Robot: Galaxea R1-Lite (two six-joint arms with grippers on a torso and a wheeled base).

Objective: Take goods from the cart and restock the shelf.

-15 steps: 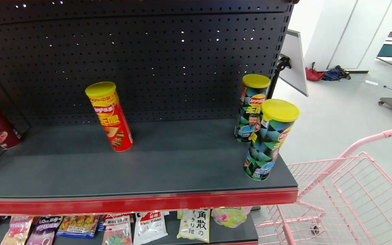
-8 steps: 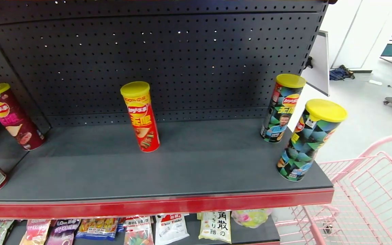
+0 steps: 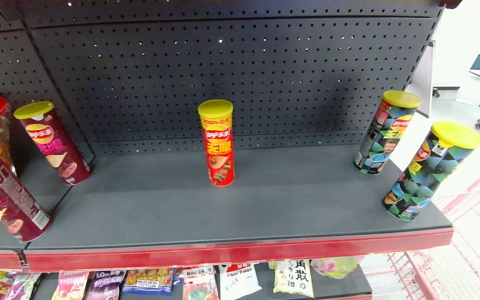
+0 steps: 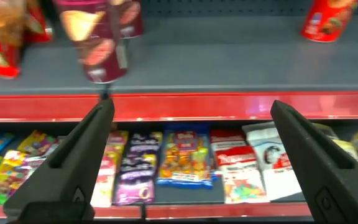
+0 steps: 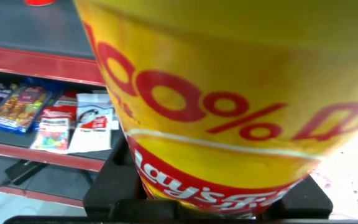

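Yellow-and-red can [image 5: 229, 93]: clamped in the right pincer [image 5: 213, 208], jaws closed on its lower body. It is held out in front of the shelf [image 3: 290, 200], not on it yet.
Left pincer [image 4: 191, 165]: spread wide, nothing in it, facing the shelf's red front lip.
Placed: red can [image 3: 218, 141] mid-shelf, a maroon can [image 3: 52, 141] and a second maroon can [image 3: 4, 202] at the left, a patterned can [image 3: 386, 133] and a second patterned can [image 3: 429, 173] at the right. All upright.
Progress: looks partway. Wide gaps on both sides of the red can, one can in hand yet to set down.
Cart [image 3: 417, 285]: pink, just right of the shelf; can't tell what is left in it.
Around: snack bags [image 3: 236, 281] on the tier below.
In the way: the second patterned can sits near the front right corner, likely easy to knock. The gap left of it looks like the safer slot.
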